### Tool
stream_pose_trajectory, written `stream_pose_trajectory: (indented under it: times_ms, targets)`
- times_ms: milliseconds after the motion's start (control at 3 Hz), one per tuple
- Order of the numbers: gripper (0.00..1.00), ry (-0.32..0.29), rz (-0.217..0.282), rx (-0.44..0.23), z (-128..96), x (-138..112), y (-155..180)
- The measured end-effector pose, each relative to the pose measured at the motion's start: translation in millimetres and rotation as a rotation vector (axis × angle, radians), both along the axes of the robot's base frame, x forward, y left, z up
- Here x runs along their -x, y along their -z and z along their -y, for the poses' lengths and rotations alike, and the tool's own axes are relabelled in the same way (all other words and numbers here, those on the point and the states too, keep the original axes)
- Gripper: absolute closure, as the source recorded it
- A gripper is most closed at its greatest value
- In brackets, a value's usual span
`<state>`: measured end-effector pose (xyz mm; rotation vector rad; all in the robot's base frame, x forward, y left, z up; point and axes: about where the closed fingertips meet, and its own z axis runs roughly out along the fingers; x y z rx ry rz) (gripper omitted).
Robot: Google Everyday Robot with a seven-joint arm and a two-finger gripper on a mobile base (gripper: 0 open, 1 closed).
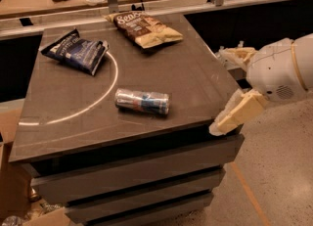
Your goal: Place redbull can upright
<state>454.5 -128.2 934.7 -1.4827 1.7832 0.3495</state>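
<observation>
Nearest you, the table [161,68] shows its stacked front panels. On its top, a little toward 6 o'clock from the middle, your can [142,101] lies on its side. Its long axis runs roughly 9 to 3 o'clock, with the 3 o'clock end a touch closer to you. You cannot tell which end is the top. A white arc [110,84] painted on the tabletop passes just off the can's 9 o'clock end.

At 3 o'clock from the can, off the table's right edge, you have the gripper [219,91]. Its two tan fingers [239,113] are spread wide, with nothing between them. The lower one sits at the table's near right corner; whether it touches the edge you cannot tell.

Further back, a dark blue bag [76,51] lies at 11 o'clock and a tan bag [144,28] at 12. Behind the table runs a cluttered bench [49,7]
</observation>
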Motion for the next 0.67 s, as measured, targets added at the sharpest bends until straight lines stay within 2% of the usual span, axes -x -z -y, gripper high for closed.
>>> stream_pose_trajectory:
  times_ms: [333, 667]
  targets:
    - [0.0, -0.018, -0.015, -0.239, -40.9, -14.2, 18.0]
    - [0.0, -0.077, -0.045, -0.367, -67.6, -24.7, 34.2]
